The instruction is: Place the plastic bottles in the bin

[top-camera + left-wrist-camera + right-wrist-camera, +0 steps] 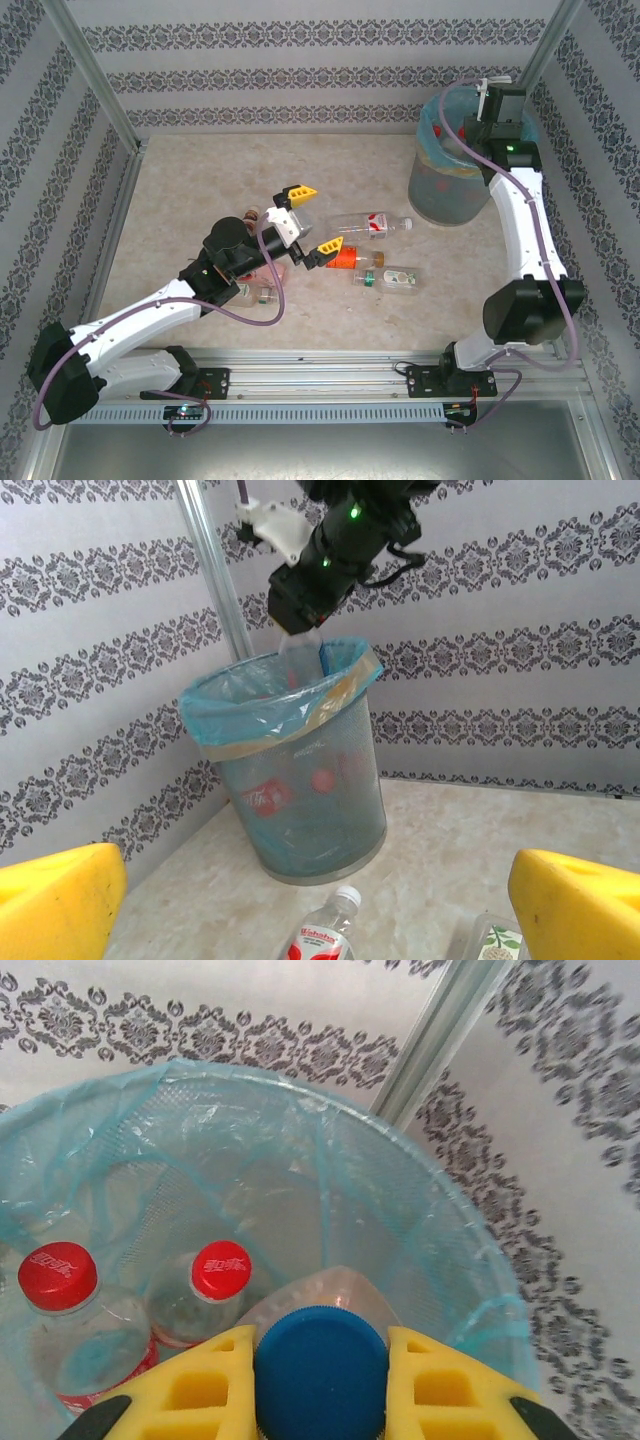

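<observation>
Blue-capped bottle [320,1365] is hanging pinched between right gripper [320,1400] fingers over bin [430,1210]; left gripper [314,219] is gaping wide, empty, loose bottles [375,225] lying beyond its fingertips.

Bin [440,195]: grey-blue, blue liner, upright at worktop's [200,180] 2 o'clock corner. Two red-capped bottles [58,1272] stand inside. Blue-capped bottle [320,1370] cap-up over its mouth. Red-label bottle [372,224], orange-label bottle [348,258] and green-label bottle [392,278] lie flat at bin's 8 o'clock.

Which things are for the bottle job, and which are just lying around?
Job things: the bin, the blue-capped bottle in the right hand, red-label bottle, orange bottle, green-label bottle.
Just there: patterned walls, metal post.
</observation>
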